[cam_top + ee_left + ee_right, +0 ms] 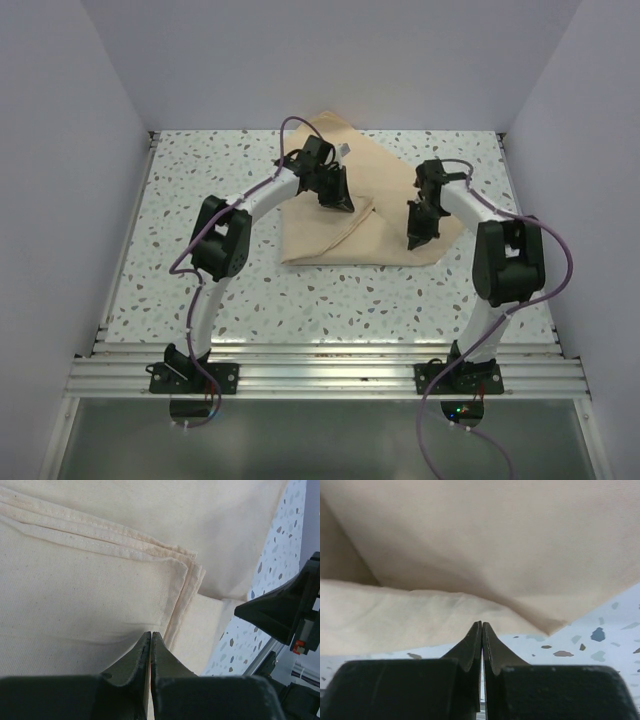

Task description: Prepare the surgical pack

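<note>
The tan bundle (pixel 325 240) lies folded on the speckled tabletop (pixel 200 170), upper middle of the top view. The left claw (pixel 342 203) is pressed closed, its tips at the layered hems. The right claw (pixel 417 240), closed on nothing, is at the bundle's right edge.
</note>
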Robot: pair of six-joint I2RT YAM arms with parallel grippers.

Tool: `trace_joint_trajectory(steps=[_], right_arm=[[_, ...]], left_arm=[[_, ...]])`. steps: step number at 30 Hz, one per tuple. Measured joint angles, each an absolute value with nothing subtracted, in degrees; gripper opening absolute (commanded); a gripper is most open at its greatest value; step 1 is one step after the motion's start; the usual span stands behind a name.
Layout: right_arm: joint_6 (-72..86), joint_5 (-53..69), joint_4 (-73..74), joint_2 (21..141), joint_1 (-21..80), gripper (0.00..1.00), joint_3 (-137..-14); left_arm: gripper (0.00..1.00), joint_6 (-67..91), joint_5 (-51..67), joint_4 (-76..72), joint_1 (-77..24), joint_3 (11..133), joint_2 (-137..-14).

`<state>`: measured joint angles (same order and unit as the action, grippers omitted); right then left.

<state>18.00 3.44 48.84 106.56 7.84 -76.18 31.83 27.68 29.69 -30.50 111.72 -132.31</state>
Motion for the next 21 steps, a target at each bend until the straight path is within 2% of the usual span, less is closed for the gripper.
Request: trace_joint_trajectory(steps=[9, 18, 19, 20, 21], right_arm=[[19.94, 7.33, 46.50, 109.19, 15.81, 0.00, -76.86], [20.38, 7.03, 47.22, 112.88, 12.58, 0.00, -80.49], [20.38, 6.79, 47.35, 112.75, 11.60, 0.05, -81.38], [20.56, 6.44, 47.42, 112.49, 10.50, 0.16, -82.24], [20.73, 5.56, 47.40, 112.07, 9.37, 0.20, -82.89]], left_arm=[[0.06, 31.88, 27.68, 29.69, -30.50, 111.72, -132.22], [0.06, 31.92, 27.90, 29.67, -30.50, 111.72, -131.98], [0.06, 31.92, 27.92, 29.67, -30.50, 111.72, -131.98], [0.06, 31.90, 27.97, 29.67, -30.50, 111.72, -131.96], [0.06, 31.90, 27.97, 29.67, -30.50, 111.72, -131.92]])
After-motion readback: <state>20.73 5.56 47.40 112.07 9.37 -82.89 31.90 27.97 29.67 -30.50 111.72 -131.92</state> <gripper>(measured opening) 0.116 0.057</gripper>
